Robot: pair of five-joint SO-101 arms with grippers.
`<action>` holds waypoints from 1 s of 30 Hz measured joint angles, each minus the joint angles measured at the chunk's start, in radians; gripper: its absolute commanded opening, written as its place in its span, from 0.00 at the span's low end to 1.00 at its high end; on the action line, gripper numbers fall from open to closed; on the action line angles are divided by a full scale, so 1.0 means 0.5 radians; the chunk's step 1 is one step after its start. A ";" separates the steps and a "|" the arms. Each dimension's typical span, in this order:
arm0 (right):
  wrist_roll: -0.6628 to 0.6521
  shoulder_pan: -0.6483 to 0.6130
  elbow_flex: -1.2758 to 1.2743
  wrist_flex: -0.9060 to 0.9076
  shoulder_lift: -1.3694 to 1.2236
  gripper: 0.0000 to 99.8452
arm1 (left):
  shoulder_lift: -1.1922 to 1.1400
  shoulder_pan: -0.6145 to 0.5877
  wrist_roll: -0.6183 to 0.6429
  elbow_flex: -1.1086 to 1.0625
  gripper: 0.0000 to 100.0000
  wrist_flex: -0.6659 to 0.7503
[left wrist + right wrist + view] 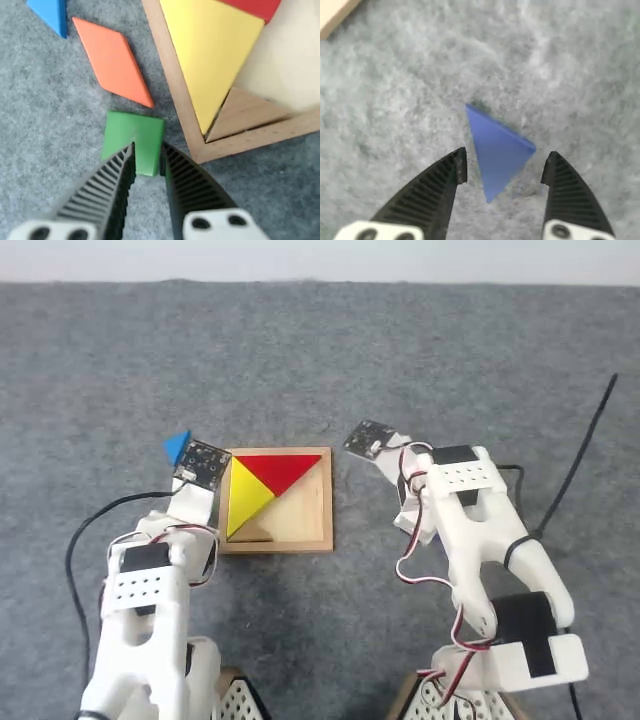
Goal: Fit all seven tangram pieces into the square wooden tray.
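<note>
- Left gripper (147, 150), just left of the tray (280, 546), is pinched nearly together on the green square (132, 130).
- Right gripper (507, 156), jaws wide apart, straddles the blue triangle (497, 150) lying flat, right of the tray.
- Both pieces look light, rigid and slick-painted, so they are likely best gripped low across opposite edges.

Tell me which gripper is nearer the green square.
Left. The left gripper is at the green square beside the tray; the right gripper, across the tray, straddles a blue triangle.
</note>
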State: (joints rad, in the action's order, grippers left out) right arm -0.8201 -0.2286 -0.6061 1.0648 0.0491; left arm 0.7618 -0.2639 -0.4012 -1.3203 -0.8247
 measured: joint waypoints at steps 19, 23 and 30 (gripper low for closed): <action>-0.384 0.089 0.126 -0.025 -0.322 0.19 | 0.000 -0.006 -0.003 0.000 0.08 0.000; -0.390 0.098 0.129 -0.037 -0.322 0.16 | 0.000 -0.006 -0.003 0.000 0.08 0.000; -0.393 0.101 0.129 -0.037 -0.322 0.16 | 0.000 -0.006 -0.003 0.000 0.08 0.000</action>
State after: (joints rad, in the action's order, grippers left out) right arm -1.0165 -0.1780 -0.5416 1.0464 -0.1120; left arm 0.7618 -0.2670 -0.4028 -1.3203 -0.8247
